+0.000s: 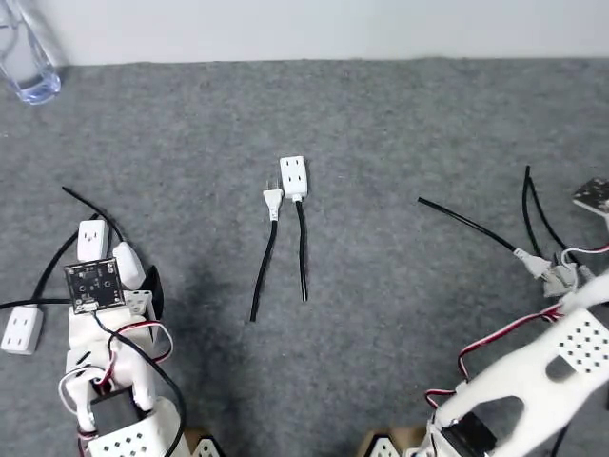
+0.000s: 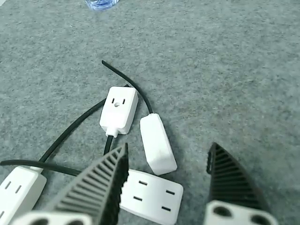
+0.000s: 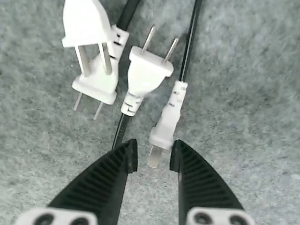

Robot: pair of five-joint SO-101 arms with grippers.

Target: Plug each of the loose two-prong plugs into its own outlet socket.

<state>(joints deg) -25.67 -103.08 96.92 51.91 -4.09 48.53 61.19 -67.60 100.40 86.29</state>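
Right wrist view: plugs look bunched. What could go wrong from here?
1. The right gripper is open at the prong end of the small plug; closing there might pinch prongs, not the body.
2. The neighbouring plug lies close beside it, so a grasp may drag it.
3. Near the left gripper, black cords run among the sockets; lifting one could tug others.

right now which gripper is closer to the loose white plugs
Right. The right gripper hovers just over the plugs, one plug lying right at its open jaws. The left gripper is across the table, over the cluster of sockets.
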